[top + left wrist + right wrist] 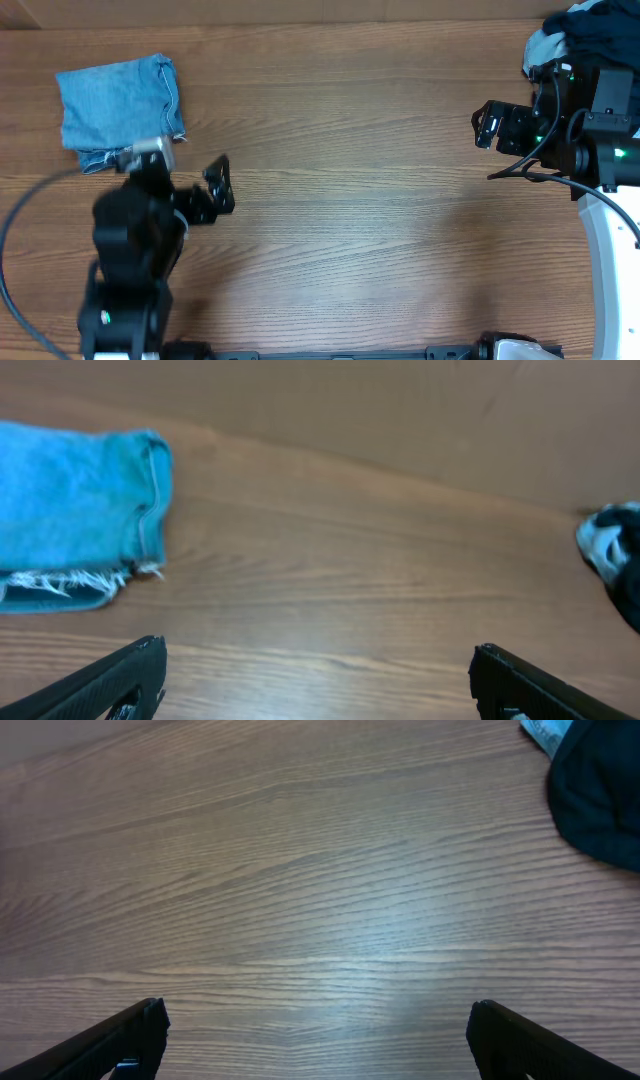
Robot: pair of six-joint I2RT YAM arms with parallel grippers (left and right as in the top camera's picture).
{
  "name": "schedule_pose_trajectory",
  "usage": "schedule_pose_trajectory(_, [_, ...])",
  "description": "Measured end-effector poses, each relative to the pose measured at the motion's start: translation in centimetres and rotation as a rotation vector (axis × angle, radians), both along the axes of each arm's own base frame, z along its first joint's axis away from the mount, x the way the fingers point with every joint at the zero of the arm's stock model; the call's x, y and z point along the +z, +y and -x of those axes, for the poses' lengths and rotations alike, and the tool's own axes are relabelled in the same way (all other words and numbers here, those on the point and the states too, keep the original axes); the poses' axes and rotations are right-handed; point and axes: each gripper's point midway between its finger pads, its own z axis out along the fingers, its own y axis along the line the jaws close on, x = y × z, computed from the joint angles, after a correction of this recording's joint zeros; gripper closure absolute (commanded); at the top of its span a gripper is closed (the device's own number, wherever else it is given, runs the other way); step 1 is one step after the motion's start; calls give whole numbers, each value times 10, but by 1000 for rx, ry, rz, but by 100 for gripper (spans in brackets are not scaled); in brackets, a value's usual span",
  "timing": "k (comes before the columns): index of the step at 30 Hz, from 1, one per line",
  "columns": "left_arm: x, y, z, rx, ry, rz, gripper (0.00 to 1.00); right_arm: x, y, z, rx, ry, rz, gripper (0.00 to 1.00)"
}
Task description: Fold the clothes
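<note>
The light blue jeans lie folded into a compact square at the table's far left, with a frayed hem along the near edge. In the left wrist view the jeans are at the left, ahead of the fingers. My left gripper hovers open to the right of the jeans, over bare wood, with nothing between its fingers. A heap of dark blue and black clothes sits at the far right corner. My right gripper is open and empty just left of that heap. The dark fabric shows at the top right of the right wrist view.
The wooden table stretches between the two arms. A brown wall rises behind its far edge. The white base of the right arm stands at the right side. A black cable loops at the left.
</note>
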Motion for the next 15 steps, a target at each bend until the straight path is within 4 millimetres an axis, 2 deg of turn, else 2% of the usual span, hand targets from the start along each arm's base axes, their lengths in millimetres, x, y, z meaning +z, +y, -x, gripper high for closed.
schedule_pose_trajectory(7, [-76,21,39,74,-67,-15,0,0,0,0,0,0,0,0])
schedule_pose_trajectory(15, [-112,25,52,81,-111,-55,0,0,-1,0,-2,-1,2,0])
